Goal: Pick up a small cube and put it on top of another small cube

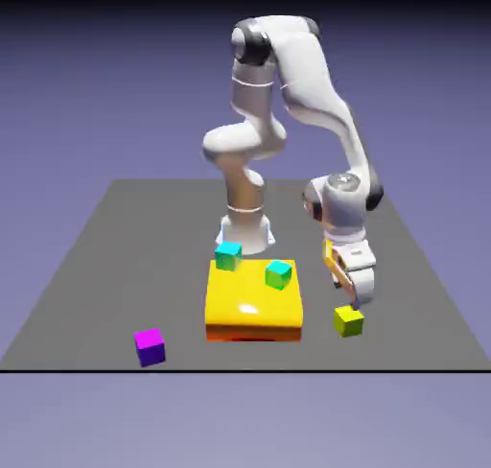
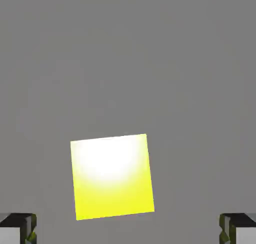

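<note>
Claw (image 2: 128,229) was wide open w/ nothing in it, tips well apart, above the lime cube (image 1: 348,322). Cube sat on the dark tabletop (image 1: 105,284), just off the yellow slab (image 1: 254,303) on the ext. view's right, apart from it. Two teal-green cubes, one (image 1: 228,256) and another (image 1: 278,274), were up on the slab; the magenta-purple cube (image 1: 150,347) lay off the slab on the ext. view's left.

Handling, my guess: light, stiff, no give, so a firm pinch shouldn't hurt it. Flat, smooth-looking faces might've been a bit slippery if caught by an edge; surface feel couldn't be told from the pics. Best hold looked to be two opp. side faces, approx. mid-height, pads flat & square, top left free. In the hand view the cube was nearer the L tip than the R & turned slightly vs. the jaws, so a small shift + a slight twist seemed needed before going down; otherwise one finger might've nudged it or pinched it askew. Which cube was meant as the base couldn't be told.
</note>
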`<state>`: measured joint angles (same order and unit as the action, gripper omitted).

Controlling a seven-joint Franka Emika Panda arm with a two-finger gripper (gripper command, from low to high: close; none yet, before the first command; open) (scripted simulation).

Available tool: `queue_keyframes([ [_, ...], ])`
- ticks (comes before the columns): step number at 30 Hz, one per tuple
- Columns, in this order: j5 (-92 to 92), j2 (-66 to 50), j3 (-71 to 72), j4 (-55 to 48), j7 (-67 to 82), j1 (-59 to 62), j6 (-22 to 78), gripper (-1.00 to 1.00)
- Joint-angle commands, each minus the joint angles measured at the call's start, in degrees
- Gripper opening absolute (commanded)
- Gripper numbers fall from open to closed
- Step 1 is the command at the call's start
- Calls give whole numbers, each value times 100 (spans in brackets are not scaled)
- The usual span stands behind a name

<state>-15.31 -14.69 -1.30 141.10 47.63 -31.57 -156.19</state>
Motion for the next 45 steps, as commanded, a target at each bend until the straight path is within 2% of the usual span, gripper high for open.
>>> queue_keyframes([
  [1, -61, -207, 66, -48, 54, 41, -161, 0],
  [6, -338, -1147, 365, -267, 299, 229, -889, 0],
  [7, -338, -1147, 365, -267, 299, 229, -889, -100],
  [15, 0, 0, 0, 0, 0, 0, 0, -100],
  [43, 2990, 5814, -2226, 2697, 4063, 2099, 3468, -100],
  [45, 3045, 5920, -2266, 2746, 4137, 2137, 3531, -100],
])
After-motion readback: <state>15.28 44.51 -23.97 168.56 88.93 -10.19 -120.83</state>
